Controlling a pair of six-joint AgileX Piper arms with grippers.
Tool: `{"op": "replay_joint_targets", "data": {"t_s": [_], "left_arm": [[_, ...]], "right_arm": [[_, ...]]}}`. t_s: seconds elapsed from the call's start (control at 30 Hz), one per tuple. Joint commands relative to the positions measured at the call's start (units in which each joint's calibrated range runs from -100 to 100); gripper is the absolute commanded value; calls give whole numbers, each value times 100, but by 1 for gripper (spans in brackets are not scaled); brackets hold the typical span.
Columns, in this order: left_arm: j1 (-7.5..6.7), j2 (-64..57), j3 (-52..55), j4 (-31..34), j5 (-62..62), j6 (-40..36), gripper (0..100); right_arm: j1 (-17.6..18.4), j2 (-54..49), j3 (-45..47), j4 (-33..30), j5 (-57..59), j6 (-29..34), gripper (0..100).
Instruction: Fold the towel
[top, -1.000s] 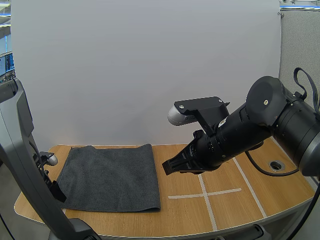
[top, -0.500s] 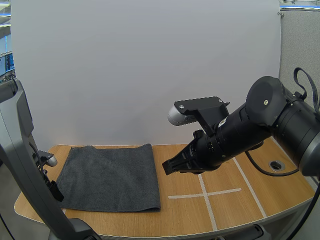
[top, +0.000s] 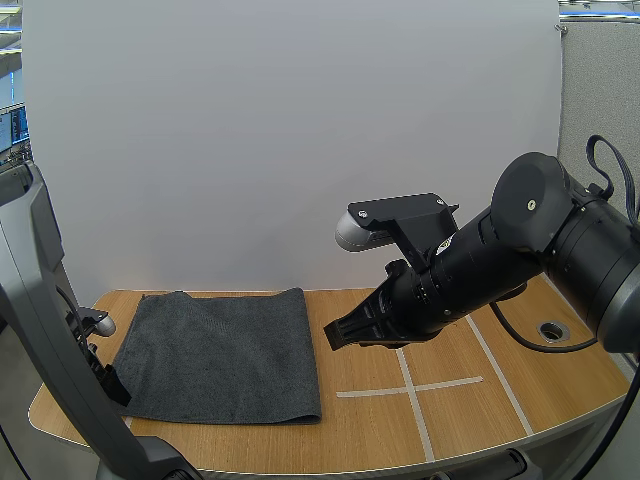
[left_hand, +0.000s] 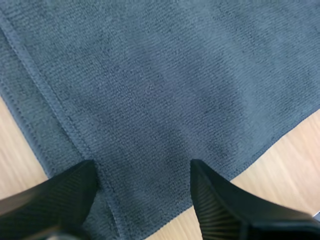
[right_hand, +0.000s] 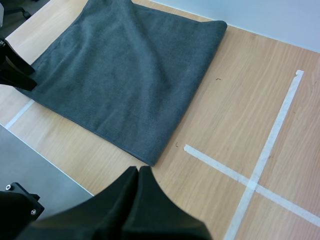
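Your left gripper (left_hand: 142, 177) hangs over the towel (top: 220, 350), fingers spread wide with a hemmed edge between them. The towel lies flat at the lower left of the high view. If you close too shallow, you may catch only one layer or drag the cloth toward the table's (top: 450, 425) edge. Your right gripper (top: 335, 335), jaws pressed together, hovers just right of the towel. The table is pale wood with a white tape cross (top: 405, 385), and a plain white wall (top: 300, 120) stands behind.

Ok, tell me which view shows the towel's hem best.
The left wrist view: the towel's stitched hem runs close up toward the open left claw. The high and right wrist views show the towel lying flat, its hem only a thin edge.
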Motion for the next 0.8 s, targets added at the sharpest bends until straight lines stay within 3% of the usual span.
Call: {"op": "replay_joint_targets", "data": {"t_s": [0.0,0.77], "left_arm": [[2,174,40,-55,391,4,89],[2,174,-468,-105,728,-101,88]], "right_arm": [[-21,-21,-2,-9,6,-44,0],[-21,-21,-2,-9,6,-44,0]]}}
